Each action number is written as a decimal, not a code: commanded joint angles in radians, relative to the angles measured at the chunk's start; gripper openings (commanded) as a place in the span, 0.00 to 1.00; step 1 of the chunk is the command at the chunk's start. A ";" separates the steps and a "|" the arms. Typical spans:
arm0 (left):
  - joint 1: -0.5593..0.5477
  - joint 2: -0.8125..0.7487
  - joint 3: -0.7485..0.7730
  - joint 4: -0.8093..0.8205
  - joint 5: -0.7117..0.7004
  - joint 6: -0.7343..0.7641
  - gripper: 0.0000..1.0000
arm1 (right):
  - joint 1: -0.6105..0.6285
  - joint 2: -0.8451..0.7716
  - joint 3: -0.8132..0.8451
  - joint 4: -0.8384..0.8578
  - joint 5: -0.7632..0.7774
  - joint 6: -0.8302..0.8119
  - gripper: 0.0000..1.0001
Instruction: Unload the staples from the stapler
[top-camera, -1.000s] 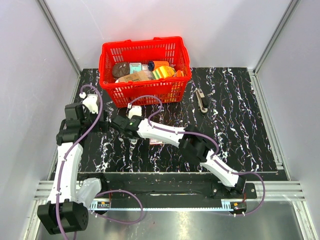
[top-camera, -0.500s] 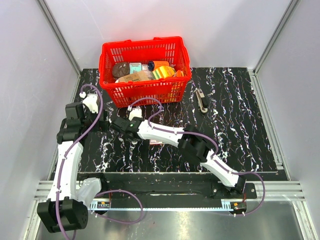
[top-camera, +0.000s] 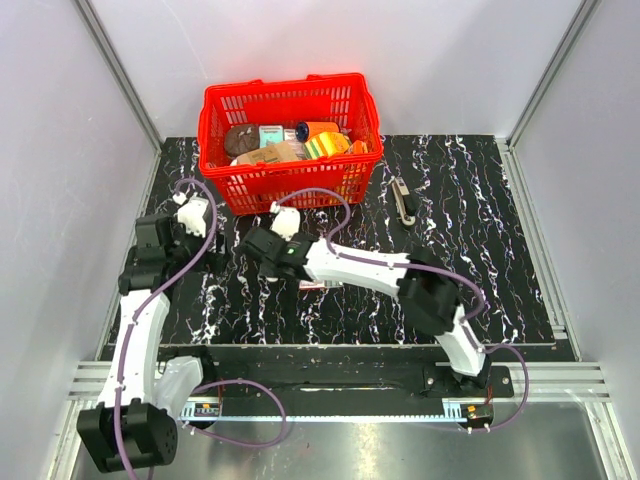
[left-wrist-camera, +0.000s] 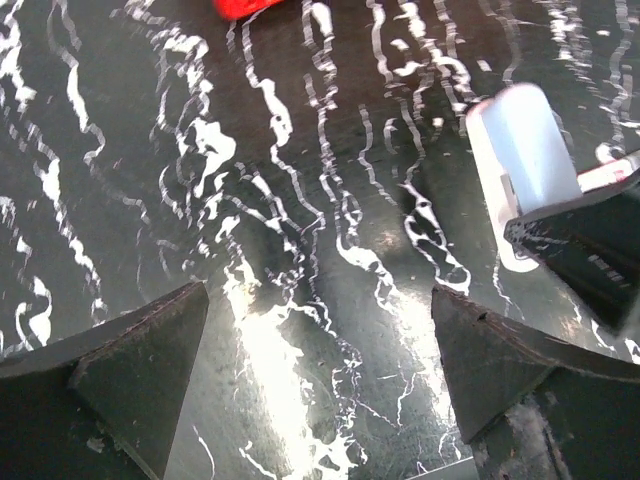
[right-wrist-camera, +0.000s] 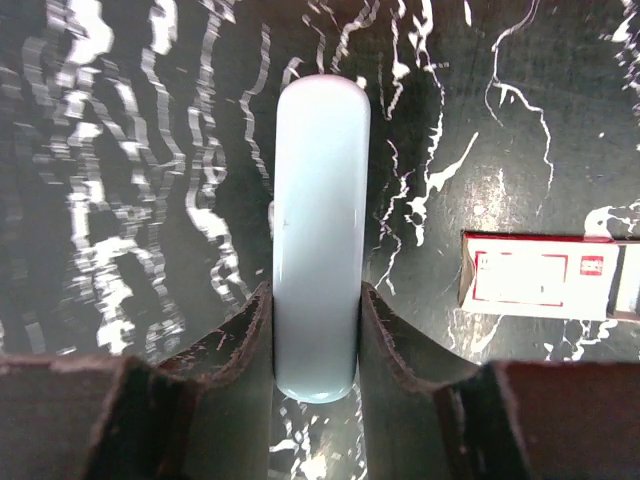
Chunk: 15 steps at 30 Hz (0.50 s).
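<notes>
**Black-and-grey slim hinged stapler (top-camera: 403, 201) untouched**

Top view — it is seen on the black marbled table (top-camera: 480, 240), right of the red plastic basket (top-camera: 250, 185). Left wrist — the left gripper (left-wrist-camera: 315, 310) is seen with jaws spread wide. Right wrist — the right gripper (right-wrist-camera: 314, 292) is clamped on a pale rounded bar (right-wrist-camera: 318, 200).

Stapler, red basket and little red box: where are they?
stapler (top-camera: 403, 201), top view, middle of its long body.
red basket (top-camera: 300, 186), top view, front wall.
little red box (right-wrist-camera: 530, 288), right wrist view, its white label.
</notes>
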 joint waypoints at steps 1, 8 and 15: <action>0.003 -0.048 -0.006 0.022 0.219 0.121 0.99 | 0.002 -0.224 -0.093 0.248 0.010 0.003 0.00; -0.003 0.086 0.098 -0.192 0.570 0.304 0.99 | 0.002 -0.301 -0.154 0.320 -0.029 0.063 0.00; -0.003 0.117 0.112 -0.238 0.695 0.341 0.99 | 0.002 -0.391 -0.257 0.417 -0.030 0.114 0.00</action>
